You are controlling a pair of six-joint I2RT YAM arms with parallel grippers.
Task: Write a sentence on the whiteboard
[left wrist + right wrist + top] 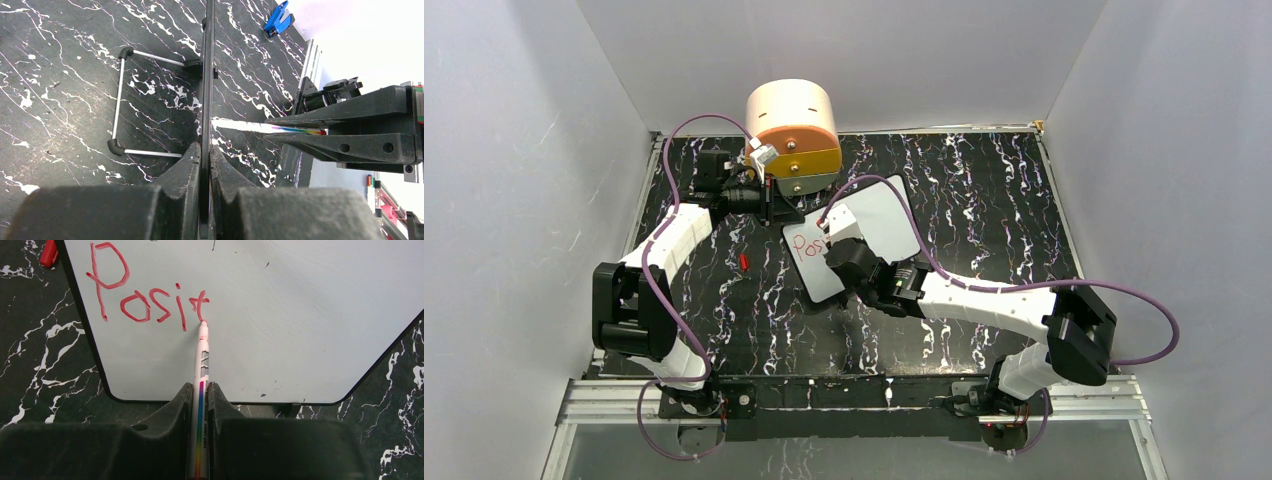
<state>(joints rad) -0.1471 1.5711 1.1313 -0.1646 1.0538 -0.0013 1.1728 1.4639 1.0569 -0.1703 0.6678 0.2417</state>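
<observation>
The whiteboard stands tilted on the black marbled table, white with a thin black rim. My left gripper is shut on its upper left edge; in the left wrist view the rim runs edge-on between the closed jaws of that gripper. My right gripper is shut on a white marker with a rainbow stripe. Its red tip touches the whiteboard at the foot of the last letter. The sentence reads "Posit" in red, and its letters also show from above.
A round beige and orange drawer unit stands at the back, just behind the left gripper. A red cap lies on the table left of the board. A blue clip lies farther off. The board's wire stand rests on the table.
</observation>
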